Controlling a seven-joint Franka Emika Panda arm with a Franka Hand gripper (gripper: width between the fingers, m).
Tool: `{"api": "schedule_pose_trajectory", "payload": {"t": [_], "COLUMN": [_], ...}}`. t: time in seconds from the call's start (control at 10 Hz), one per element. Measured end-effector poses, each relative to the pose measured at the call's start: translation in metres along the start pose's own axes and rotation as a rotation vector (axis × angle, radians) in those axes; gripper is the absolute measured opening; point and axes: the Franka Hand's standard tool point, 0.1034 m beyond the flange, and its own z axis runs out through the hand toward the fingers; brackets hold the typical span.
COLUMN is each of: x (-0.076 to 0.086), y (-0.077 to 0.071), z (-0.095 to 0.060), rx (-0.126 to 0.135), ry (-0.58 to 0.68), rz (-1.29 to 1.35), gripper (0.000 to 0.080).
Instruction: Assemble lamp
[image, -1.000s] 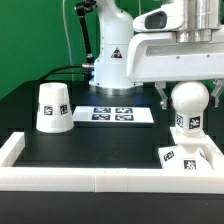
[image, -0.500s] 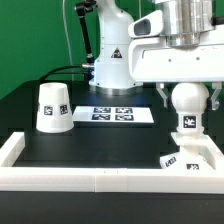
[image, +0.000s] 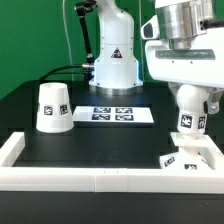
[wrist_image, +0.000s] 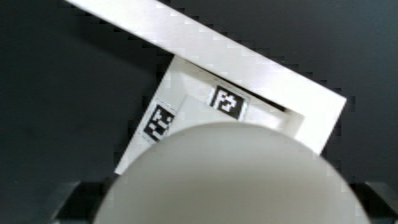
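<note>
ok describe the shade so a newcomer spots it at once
On the black table, look toward the exterior view's left, beside the marker board. The shade stands there alone: a white tagged truncated cone, unlike the round bulb in the gripper.

Black table (image: 100, 145) with shade (image: 53, 107), marker board (image: 112, 114) and base (image: 200, 155)

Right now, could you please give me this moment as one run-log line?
gripper: shut on bulb | bulb: held over base | shade: standing apart

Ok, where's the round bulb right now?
On the exterior view's right, the bulb sits between the gripper's fingers, directly over the square base, far from the shade.
</note>
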Motion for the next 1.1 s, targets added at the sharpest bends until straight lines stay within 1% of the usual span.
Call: {"api": "schedule_pose_trajectory", "payload": {"t": [0.2,0.3,0.4,0.7,0.9,1.1], "x": [-0.0033,-0.0034,-0.0035,-0.0059,-0.0107,-0.0096], "y": [-0.0009,-0.0009,-0.0009,-0.0017,-0.0039,-0.003], "z": [0.0007,0.0007,0.0008,0.0007,0.0005,0.0014], "rx": [0.006,0.006,0.006,0.005,-0.005,-0.007], "ry": [-0.013,-0.012,-0.012,-0.009,0.01,0.008], "rz": [0.088,0.055,0.018,-0.266,-0.461,-0.609], "gripper": [0.0581,0.0581,0.0686,0.0696,0.0699,0.0699]}}
